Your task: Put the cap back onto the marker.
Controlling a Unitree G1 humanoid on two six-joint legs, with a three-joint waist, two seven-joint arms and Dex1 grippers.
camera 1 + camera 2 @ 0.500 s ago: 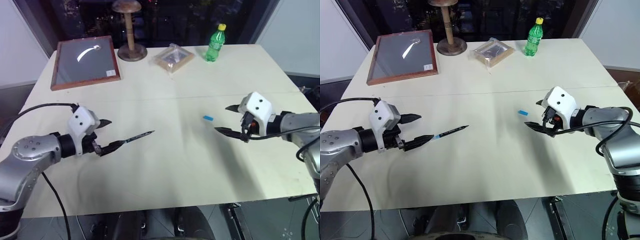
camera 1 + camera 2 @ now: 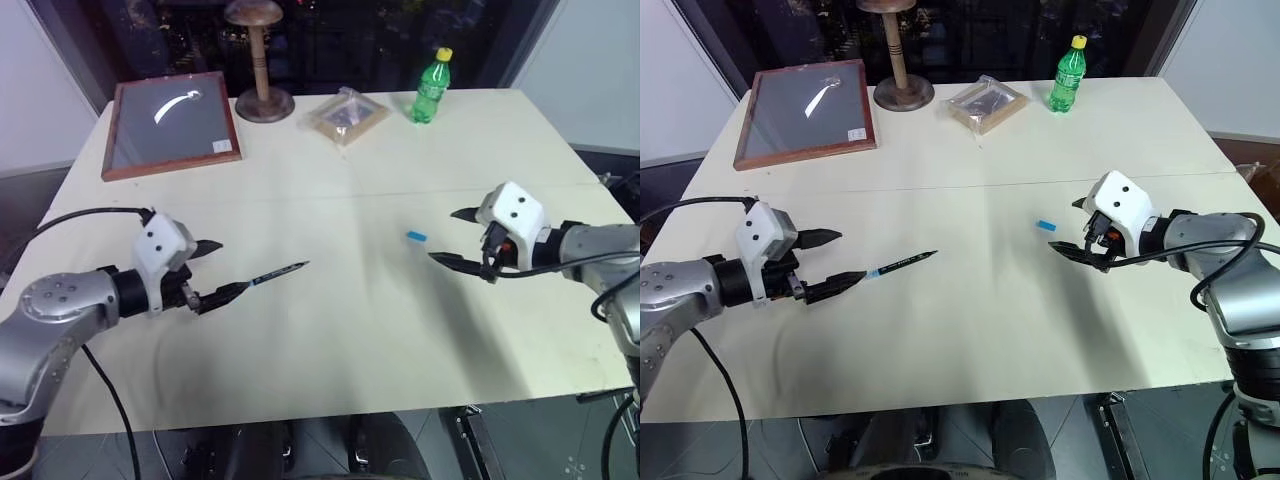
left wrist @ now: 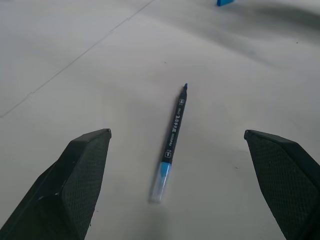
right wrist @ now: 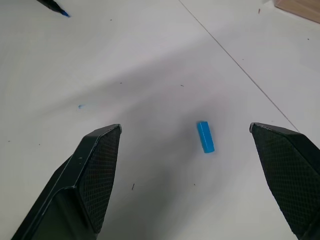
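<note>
Both pincers wide open, empty
We should center left pincer (image 2: 216, 268) on marker (image 2: 279, 272), right pincer (image 2: 455, 237) on cap (image 2: 416, 237)

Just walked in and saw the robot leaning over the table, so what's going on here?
Nothing is held yet. The marker lies uncapped on the table, with the open left end effector just behind it. The blue cap lies apart from it, nearer the right end effector, which is also open and aimed toward it. Capping the marker has not begun.
</note>
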